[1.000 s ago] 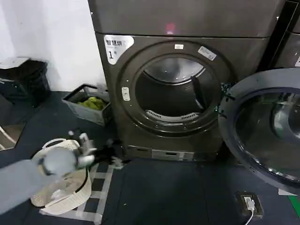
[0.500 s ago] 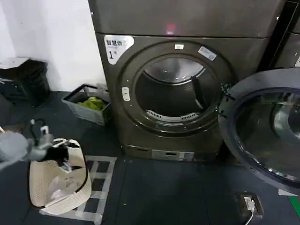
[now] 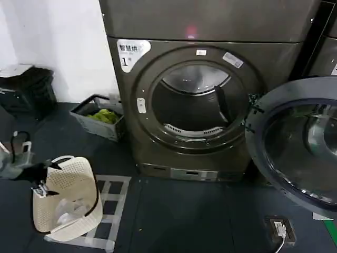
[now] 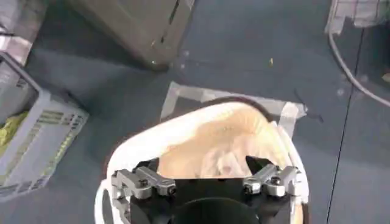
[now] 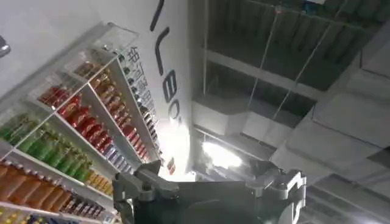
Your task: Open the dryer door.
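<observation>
The dryer door (image 3: 295, 150) stands swung wide open to the right of the machine, its chrome ring and dark glass facing me. The round drum opening (image 3: 195, 103) is fully exposed and looks empty. My left gripper (image 3: 45, 178) hangs at the far left, low over the floor beside the cream basket (image 3: 68, 197), well away from the door. It is open, with nothing between its fingers. In the left wrist view the left gripper (image 4: 204, 167) sits spread just above that basket (image 4: 213, 146). My right gripper (image 5: 207, 176) points up at a ceiling and drink shelves, open and empty.
A grey crate (image 3: 100, 117) with green cloth sits left of the dryer, and a black bin (image 3: 29, 92) stands against the white wall. Tape marks (image 3: 113, 208) cross the dark floor. A power socket (image 3: 279, 229) lies near the open door. A neighbouring machine (image 3: 326, 58) is at the right.
My left arm has drawn back leftward from the floor before the dryer to the picture's left edge, beside the basket. The door has stayed open in the same place.
</observation>
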You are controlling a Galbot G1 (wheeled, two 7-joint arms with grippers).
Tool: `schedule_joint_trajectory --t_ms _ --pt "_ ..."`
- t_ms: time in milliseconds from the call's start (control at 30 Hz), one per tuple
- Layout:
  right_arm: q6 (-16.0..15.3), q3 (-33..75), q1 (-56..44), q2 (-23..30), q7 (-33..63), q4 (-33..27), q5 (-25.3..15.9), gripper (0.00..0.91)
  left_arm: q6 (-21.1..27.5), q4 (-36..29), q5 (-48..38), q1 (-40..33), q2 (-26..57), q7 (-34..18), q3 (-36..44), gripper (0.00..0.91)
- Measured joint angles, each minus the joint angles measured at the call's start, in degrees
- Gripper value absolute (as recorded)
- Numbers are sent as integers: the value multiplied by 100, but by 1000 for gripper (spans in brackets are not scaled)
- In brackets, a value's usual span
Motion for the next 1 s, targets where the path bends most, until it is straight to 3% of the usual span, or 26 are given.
schedule_joint_trajectory --t_ms 1000 --pt "30 57 -35 15 -9 21 6 907 -211 185 1059 119 239 97 -8 907"
